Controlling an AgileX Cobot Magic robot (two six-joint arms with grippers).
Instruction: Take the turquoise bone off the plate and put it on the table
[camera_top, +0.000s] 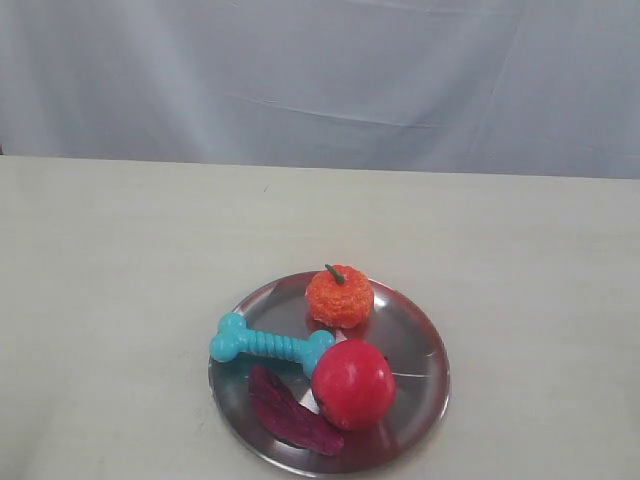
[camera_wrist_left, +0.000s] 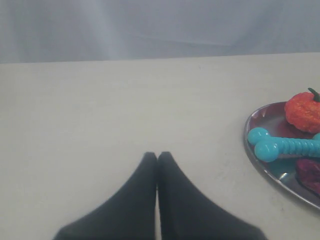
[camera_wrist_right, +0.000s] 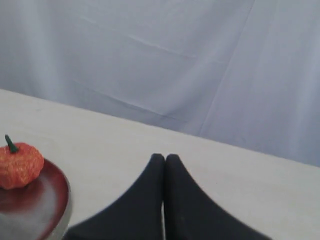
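Note:
The turquoise bone (camera_top: 270, 345) lies across the left half of the silver plate (camera_top: 420, 345), one knobbed end reaching the rim. In the left wrist view the bone (camera_wrist_left: 287, 146) rests on the plate (camera_wrist_left: 260, 165) off to one side of my left gripper (camera_wrist_left: 157, 155), which is shut and empty over the bare beige table (camera_wrist_left: 100, 115). My right gripper (camera_wrist_right: 164, 157) is also shut with nothing held, above the table (camera_wrist_right: 240, 175), with the plate's edge (camera_wrist_right: 50, 200) beside it. Neither gripper shows in the exterior view.
On the plate also sit an orange pumpkin-like fruit (camera_top: 339, 296), a red apple (camera_top: 353, 383) and a dark purple-red slice (camera_top: 290, 410). A pale cloth backdrop (camera_top: 320, 80) hangs behind the table's far edge. Beige tabletop (camera_top: 120, 250) surrounds the plate.

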